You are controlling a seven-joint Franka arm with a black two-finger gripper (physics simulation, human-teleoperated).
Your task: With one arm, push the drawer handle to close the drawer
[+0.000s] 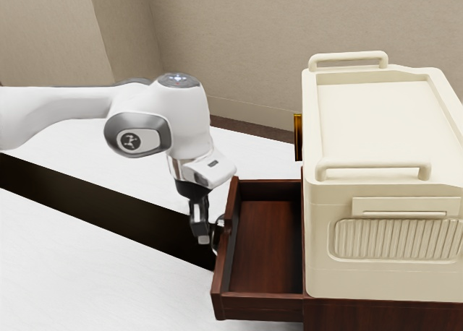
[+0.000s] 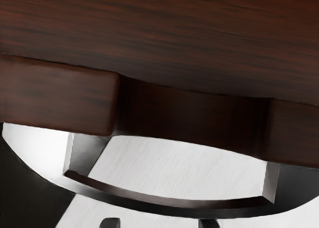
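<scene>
My gripper (image 1: 200, 233) points down just outside the drawer front, beside the metal handle (image 1: 215, 238). The wooden drawer (image 1: 264, 248) stands pulled out from the cabinet, and its inside is bare. In the wrist view the curved handle (image 2: 169, 202) bows outward from the notched drawer front (image 2: 55, 96). Two dark fingertips of the gripper (image 2: 159, 223) stand apart beyond the handle's outer side, with nothing held between them. Whether they touch the handle cannot be told.
A large cream box with bar handles (image 1: 383, 129) rests on the dark wood cabinet (image 1: 376, 316), at the exterior view's right. A small gold piece (image 1: 297, 137) stands beside the box. A dark band (image 1: 94, 208) crosses the white surface (image 1: 65, 273) under the arm.
</scene>
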